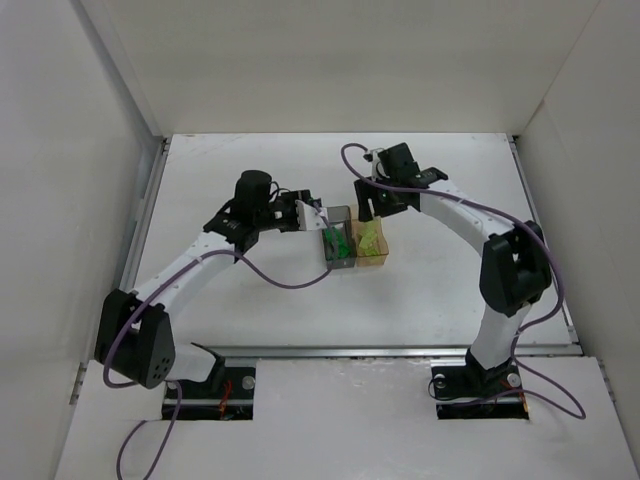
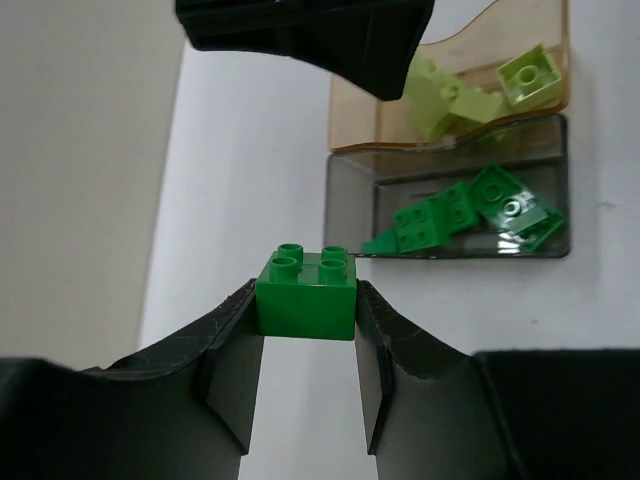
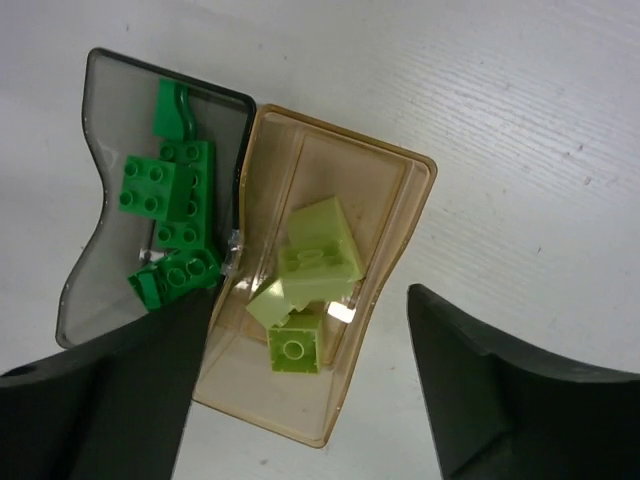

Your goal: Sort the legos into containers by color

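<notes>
My left gripper (image 2: 306, 335) is shut on a dark green lego (image 2: 306, 300) and holds it above the table, just left of the containers; in the top view it (image 1: 316, 214) is at the grey box's far left corner. The smoky grey container (image 2: 343, 205) holds several dark green legos (image 2: 450, 215). The adjoining amber container (image 2: 352, 120) holds pale yellow-green legos (image 2: 440, 95). My right gripper (image 3: 305, 320) is open and empty, hovering over the amber container (image 3: 395, 190) and its yellow-green legos (image 3: 315, 250). The grey container (image 3: 95, 150) with green legos (image 3: 170, 200) lies beside it.
The two containers (image 1: 355, 245) stand side by side mid-table between the arms. White walls enclose the table on the left, far and right sides. The right gripper's black body (image 2: 310, 35) hangs at the top of the left wrist view.
</notes>
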Robot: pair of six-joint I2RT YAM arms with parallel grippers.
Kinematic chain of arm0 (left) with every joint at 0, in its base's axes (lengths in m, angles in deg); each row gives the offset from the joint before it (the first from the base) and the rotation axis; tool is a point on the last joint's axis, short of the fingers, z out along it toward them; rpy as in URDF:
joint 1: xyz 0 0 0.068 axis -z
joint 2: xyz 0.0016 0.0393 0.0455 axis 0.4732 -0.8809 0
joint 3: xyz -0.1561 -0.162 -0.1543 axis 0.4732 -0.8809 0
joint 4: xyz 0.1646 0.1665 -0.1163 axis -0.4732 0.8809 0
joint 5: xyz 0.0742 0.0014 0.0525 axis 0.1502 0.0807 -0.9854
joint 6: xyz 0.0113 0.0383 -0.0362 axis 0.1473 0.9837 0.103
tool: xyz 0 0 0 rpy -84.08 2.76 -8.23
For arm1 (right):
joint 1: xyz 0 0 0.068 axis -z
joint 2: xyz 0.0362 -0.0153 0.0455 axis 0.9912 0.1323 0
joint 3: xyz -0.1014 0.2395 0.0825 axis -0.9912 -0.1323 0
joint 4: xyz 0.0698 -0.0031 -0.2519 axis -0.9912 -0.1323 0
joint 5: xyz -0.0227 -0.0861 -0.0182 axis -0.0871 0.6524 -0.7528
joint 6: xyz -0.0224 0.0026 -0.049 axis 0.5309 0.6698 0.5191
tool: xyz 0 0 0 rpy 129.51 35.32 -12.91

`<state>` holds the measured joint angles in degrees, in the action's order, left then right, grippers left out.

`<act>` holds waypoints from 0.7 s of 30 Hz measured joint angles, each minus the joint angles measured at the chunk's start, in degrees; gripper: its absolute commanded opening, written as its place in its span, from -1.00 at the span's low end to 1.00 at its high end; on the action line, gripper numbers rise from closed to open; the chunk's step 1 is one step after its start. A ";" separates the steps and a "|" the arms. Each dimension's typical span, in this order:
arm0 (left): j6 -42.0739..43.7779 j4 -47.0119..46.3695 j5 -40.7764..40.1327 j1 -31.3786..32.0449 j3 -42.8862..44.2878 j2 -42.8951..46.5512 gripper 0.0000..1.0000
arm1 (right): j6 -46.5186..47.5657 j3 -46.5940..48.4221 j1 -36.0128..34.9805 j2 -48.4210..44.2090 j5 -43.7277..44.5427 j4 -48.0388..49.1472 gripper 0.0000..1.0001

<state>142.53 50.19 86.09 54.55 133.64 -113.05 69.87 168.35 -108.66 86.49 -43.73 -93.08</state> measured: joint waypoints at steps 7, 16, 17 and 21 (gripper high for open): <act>-12.85 -2.82 3.23 0.07 -0.81 -2.12 -1.00 | -0.39 -0.04 0.02 -1.49 1.95 0.22 1.00; -20.85 -7.34 4.66 3.72 -0.39 -10.27 -0.66 | -1.51 0.17 1.44 -8.59 3.34 0.28 1.00; -21.03 -7.58 4.68 3.93 -0.39 -10.82 -0.44 | -1.53 0.17 1.46 -8.90 3.48 0.24 1.00; -20.87 -8.94 4.68 3.96 -0.39 -11.61 0.19 | -1.55 0.15 1.46 -9.49 4.17 0.13 1.00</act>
<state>121.66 41.25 90.77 58.51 133.25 -124.65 68.32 168.51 -107.19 77.00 -39.55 -92.95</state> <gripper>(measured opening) 0.432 0.998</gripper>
